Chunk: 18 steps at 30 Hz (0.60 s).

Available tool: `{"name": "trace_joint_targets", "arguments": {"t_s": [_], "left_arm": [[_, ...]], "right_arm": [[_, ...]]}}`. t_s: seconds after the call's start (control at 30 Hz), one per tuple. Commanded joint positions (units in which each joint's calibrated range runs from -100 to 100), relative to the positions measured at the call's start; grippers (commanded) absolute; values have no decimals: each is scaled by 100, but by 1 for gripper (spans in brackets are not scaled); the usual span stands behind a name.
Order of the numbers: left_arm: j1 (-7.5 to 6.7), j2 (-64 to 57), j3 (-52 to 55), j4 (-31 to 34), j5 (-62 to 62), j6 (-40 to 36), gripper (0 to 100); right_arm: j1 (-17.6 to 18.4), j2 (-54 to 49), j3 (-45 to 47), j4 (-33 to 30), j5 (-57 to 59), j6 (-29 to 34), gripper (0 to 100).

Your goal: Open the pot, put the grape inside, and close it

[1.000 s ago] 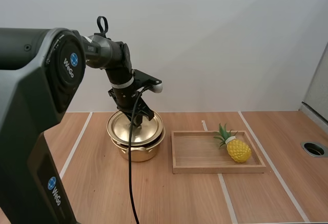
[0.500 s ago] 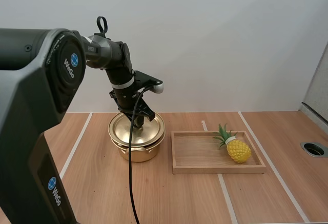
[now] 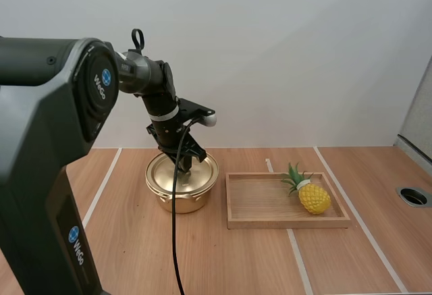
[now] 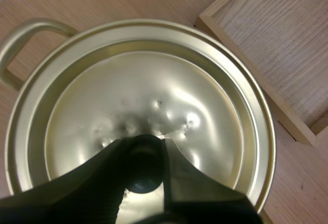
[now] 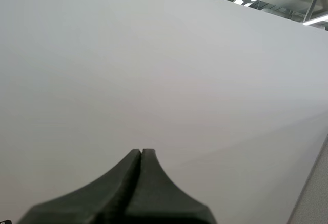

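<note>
A golden pot (image 3: 181, 200) stands on the table left of a wooden tray (image 3: 256, 222). Its golden lid (image 3: 169, 175) lies level across the pot's mouth. My left gripper (image 3: 186, 167) reaches down onto the lid's middle. In the left wrist view its fingers (image 4: 105, 175) pinch the lid's black knob (image 4: 144, 163), with the lid (image 4: 154, 101) spread beneath and one pot handle (image 4: 20, 42) beside it. A yellow toy pineapple (image 3: 312, 196) lies in the tray's right end; I see no grapes. My right gripper (image 5: 141, 153) is shut on nothing and faces a blank wall.
The tray's corner (image 4: 287, 55) lies close beside the pot. White tape lines (image 3: 297, 254) run across the wooden table. A round hole (image 3: 413, 196) sits in the tabletop at the far right.
My left gripper has carried the lid a little to the right and down, so it now sits squarely over the pot. The tray and the pineapple have not moved.
</note>
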Motion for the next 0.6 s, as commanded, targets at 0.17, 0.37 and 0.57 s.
{"name": "trace_joint_targets", "arguments": {"t_s": [0.17, 0.37, 0.57], "left_arm": [[-18, 34, -30, -84, -3, 5, 8], [-18, 20, -49, -128, 313, -4, 100], [-18, -38, -223, -117, 653, -167, 100]], "right_arm": [[-19, -66, -60, -54, -18, 19, 0], [-19, -66, -60, -44, -17, 19, 0], [-19, -66, -60, 0, -17, 19, 0]]}}
